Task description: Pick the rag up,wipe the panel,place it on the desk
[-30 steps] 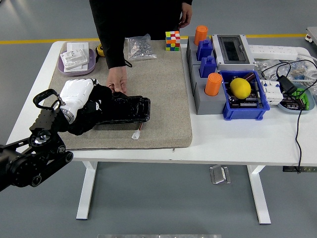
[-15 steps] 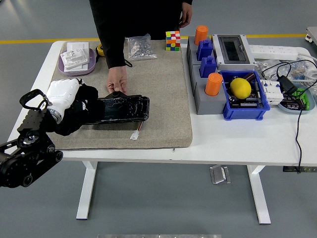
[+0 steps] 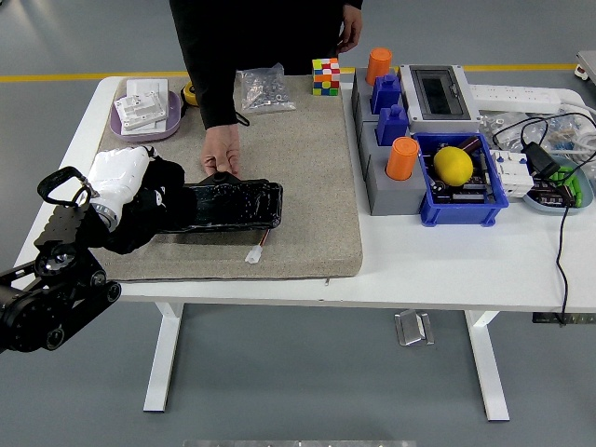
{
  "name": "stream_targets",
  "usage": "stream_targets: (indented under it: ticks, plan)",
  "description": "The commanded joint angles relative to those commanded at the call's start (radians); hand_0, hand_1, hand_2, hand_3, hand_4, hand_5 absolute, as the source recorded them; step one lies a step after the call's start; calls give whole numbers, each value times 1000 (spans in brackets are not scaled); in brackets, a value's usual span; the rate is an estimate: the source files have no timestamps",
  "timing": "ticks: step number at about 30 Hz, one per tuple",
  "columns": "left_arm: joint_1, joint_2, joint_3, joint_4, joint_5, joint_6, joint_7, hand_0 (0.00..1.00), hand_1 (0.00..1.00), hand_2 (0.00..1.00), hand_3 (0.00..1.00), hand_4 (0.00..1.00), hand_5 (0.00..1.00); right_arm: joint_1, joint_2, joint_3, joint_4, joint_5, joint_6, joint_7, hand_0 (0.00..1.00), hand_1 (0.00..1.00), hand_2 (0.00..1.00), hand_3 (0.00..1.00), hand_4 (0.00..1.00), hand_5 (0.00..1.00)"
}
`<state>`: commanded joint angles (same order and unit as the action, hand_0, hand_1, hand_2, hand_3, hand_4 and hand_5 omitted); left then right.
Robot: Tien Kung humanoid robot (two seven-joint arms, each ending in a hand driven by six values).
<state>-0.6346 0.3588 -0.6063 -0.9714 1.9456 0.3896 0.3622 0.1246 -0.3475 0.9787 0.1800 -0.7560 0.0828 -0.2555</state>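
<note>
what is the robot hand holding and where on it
The left robot hand grips the black rag, bunched at the left end of the black panel. A person's hand steadies the panel's far edge.

The person in dark clothing (image 3: pixel 251 37) at the bench's far edge is cut off above the chest by the picture's top edge. The left robot hand (image 3: pixel 140 200) lies over the near-left end of the glossy black flat panel (image 3: pixel 233 205), hiding that end; its black fingers blend with the panel, so their grip cannot be made out. The black cloth rag (image 3: pixel 116 172) is partly buried under the hand. The clear plastic bag (image 3: pixel 264 88) holds contents too small to tell.
</note>
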Motion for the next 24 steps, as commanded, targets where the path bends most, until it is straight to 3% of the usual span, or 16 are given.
stream_targets:
  ticks: [24]
  plan:
    - [-92, -95, 127, -112, -26, -25, 24, 229, 262, 502, 333, 206, 2, 10, -11, -20, 0, 6, 4, -1, 718, 633, 678, 587, 977, 554]
